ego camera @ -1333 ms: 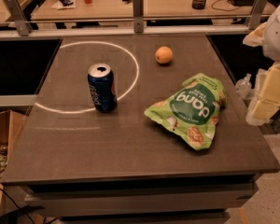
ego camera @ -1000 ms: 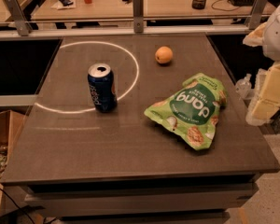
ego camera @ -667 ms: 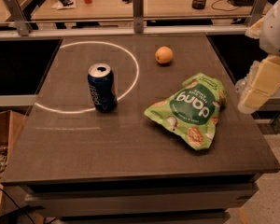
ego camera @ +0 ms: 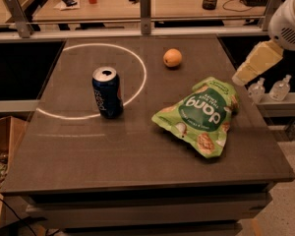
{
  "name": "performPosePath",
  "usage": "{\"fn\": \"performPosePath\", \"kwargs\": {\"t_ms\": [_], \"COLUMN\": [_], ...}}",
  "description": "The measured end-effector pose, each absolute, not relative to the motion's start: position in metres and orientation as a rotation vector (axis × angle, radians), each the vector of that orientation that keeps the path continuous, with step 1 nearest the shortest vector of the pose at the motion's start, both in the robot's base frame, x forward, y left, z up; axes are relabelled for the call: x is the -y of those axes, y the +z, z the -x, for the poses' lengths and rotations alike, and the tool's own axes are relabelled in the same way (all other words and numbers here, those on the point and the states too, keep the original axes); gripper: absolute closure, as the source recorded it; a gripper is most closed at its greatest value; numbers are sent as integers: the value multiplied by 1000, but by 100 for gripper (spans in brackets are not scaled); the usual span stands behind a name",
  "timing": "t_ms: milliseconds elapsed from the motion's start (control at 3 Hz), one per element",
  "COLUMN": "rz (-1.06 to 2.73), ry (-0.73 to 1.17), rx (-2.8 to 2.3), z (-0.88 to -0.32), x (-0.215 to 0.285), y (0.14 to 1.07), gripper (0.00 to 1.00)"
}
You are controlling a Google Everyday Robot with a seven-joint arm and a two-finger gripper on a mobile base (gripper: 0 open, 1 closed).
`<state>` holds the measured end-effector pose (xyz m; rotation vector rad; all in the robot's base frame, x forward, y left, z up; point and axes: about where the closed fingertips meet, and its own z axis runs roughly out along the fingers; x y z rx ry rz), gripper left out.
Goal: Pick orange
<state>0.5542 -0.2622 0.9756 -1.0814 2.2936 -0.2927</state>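
Note:
The orange point(ego camera: 172, 58) is a small round fruit lying on the dark table point(ego camera: 88, 151), towards the far edge, right of the white circle line. My gripper point(ego camera: 255, 63) shows as a cream-coloured piece under the white arm point(ego camera: 290, 18) at the right edge of the table. It hangs above the table's right side, well to the right of the orange and apart from it, holding nothing that I can see.
A blue soda can point(ego camera: 107, 92) stands upright on the white circle line at left. A green snack bag point(ego camera: 201, 114) lies at right, below the gripper. Clear bottles point(ego camera: 270, 89) stand beyond the right edge. A railing point(ego camera: 146, 6) runs behind the table.
The arm and gripper have swung farther back and slightly inward along the table's right edge. The orange, can and bag have not moved.

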Motion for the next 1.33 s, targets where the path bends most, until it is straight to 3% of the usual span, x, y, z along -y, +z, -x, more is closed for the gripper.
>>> {"fn": "performPosePath", "kwargs": {"t_ms": [333, 1000, 1333], "rz": [873, 722, 722], "ry": [-220, 160, 160], "rx": [-2255, -2156, -2156], "z": [-582, -637, -637], "x": [278, 251, 251], "y": [976, 960, 960], "gripper": [0, 0, 0]}}
